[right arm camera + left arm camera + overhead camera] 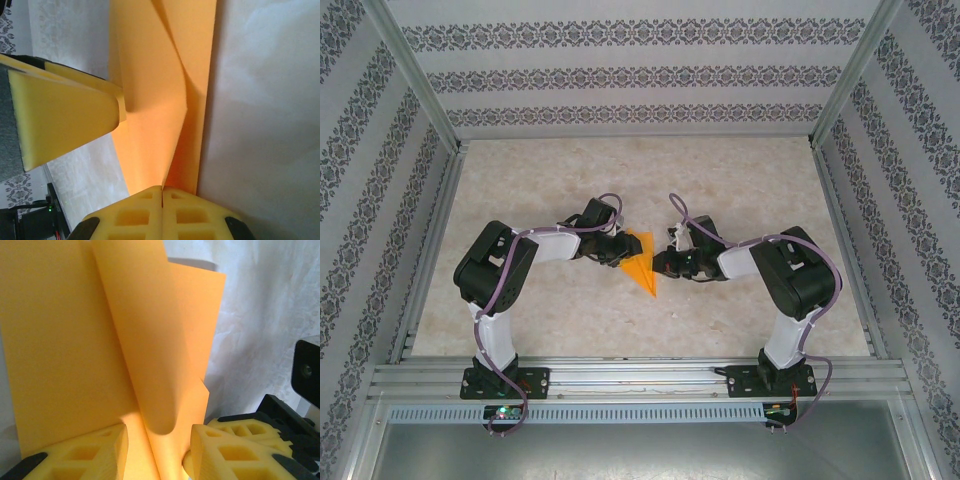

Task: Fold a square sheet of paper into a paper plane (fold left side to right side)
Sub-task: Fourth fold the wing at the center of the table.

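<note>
Marbled table (740, 180) holds orange paper (642, 270), right tool (162, 195) clamped on it, left tool (159, 435) apart.

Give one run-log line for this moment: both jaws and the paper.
right gripper: jaws shut on thin orange paper sheet | left gripper: jaws open around its raised flap

Left pincer (159, 445): yellow foam fingers (95, 457) stand apart at the bottom edge.
Orange paper sheet (60, 350): rises ahead of the pincer — a curled flap hangs into the gap between the fingers, its rounded end level with their tips.
Right pincer (240, 432): yellow foam and black frame just beyond the right-hand finger, beside the sheet's lower edge.
Table (265, 310): pale, mottled — right of the sheet.
</note>
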You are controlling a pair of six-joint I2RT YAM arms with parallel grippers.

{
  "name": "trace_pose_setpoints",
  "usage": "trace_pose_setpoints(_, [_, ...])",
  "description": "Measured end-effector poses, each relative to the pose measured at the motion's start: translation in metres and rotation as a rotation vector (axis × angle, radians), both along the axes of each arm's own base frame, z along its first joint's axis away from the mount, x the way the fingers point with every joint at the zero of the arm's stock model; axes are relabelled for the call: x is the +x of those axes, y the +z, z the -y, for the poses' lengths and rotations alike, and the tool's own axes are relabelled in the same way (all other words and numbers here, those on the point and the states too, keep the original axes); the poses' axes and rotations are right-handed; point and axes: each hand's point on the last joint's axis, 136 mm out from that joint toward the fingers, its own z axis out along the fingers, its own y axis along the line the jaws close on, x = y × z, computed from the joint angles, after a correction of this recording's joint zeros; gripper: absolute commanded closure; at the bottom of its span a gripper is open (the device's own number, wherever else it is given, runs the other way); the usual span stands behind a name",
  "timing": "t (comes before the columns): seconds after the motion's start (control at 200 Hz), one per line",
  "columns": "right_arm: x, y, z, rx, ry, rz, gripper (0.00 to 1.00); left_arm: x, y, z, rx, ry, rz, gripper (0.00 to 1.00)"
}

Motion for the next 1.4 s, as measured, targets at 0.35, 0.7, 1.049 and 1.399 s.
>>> trace_pose_setpoints(0.35, [0.0015, -0.0008, 0.0027, -0.033, 0.022, 0.000, 0.98, 0.0000, 0.0000, 0.0000, 0.000, 0.000, 0.000, 0.61])
trace_pose_setpoints(0.7, [0.0025, -0.0023, 0.0043, -0.052, 0.023, 0.004, 0.96, 0.0000, 0.0000, 0.0000, 0.000, 0.000, 0.000, 0.61])
trace_pose_setpoints(1.049, [0.0033, -0.0026, 0.0050, -0.066, 0.030, 0.008, 0.96, -0.0001, -0.0001, 0.0000, 0.000, 0.000, 0.000, 0.60])
trace_pose_setpoints(1.399, [0.0036, -0.0027, 0.0057, -0.070, 0.032, 0.009, 0.96, 0.0005, -0.0003, 0.0005, -0.001, -0.001, -0.001, 0.61])
